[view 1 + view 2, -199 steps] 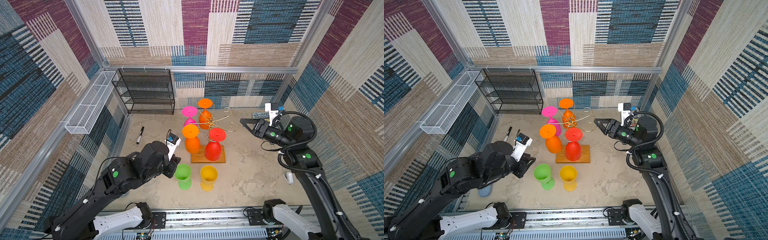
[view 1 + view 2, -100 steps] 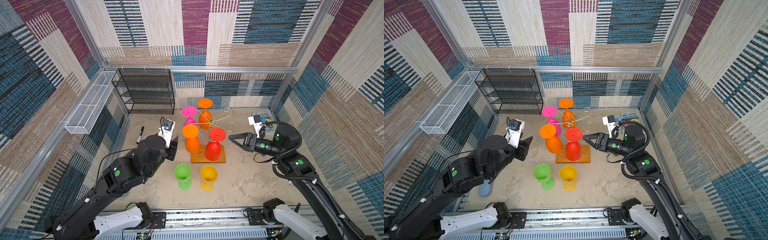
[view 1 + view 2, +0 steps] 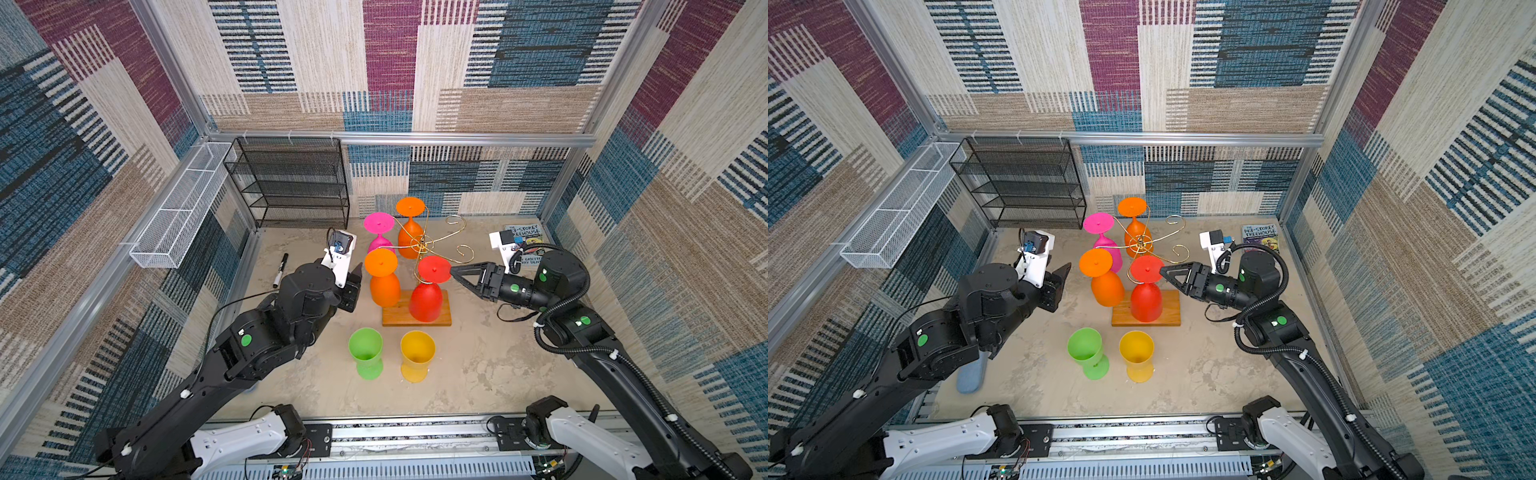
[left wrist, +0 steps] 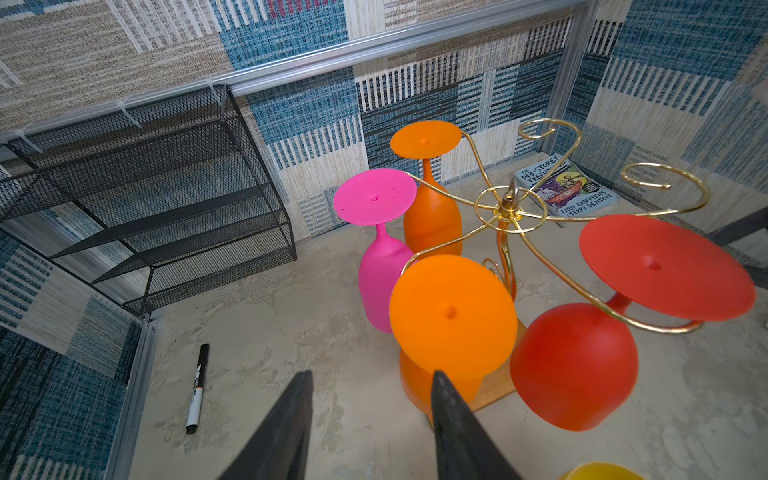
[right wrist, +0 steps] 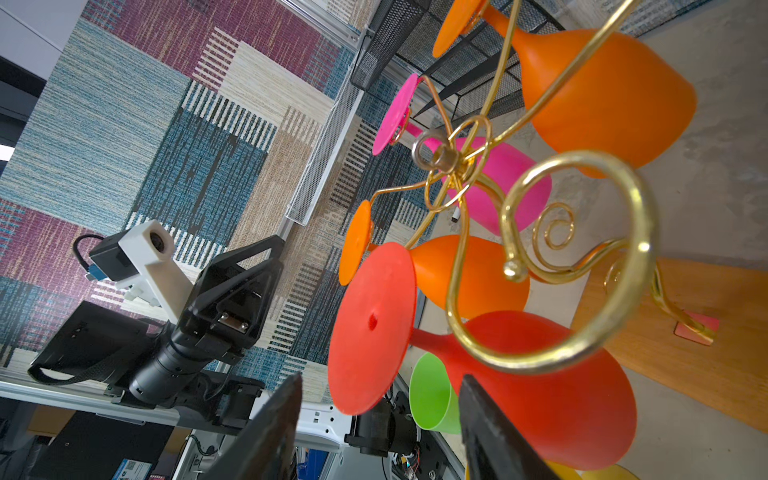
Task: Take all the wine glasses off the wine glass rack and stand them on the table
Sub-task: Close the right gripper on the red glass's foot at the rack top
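Observation:
The wine glass rack, a gold wire tree on a wooden base, holds several upside-down glasses: pink, two orange and a red wine glass. My right gripper is open at the red glass's foot. In the right wrist view the foot's rim lies between the jaws of the right gripper. My left gripper is open and empty, just left of the front orange glass. In the left wrist view the left gripper has table and the edge of the front orange glass between its fingers.
A green glass and a yellow glass stand upright in front of the base. A black mesh shelf and white mesh basket line the back left. A marker lies left; a book back right.
My left gripper drew away from the green glass, rose toward the front orange glass and opened. My right gripper came down and leftward to the red glass's foot.

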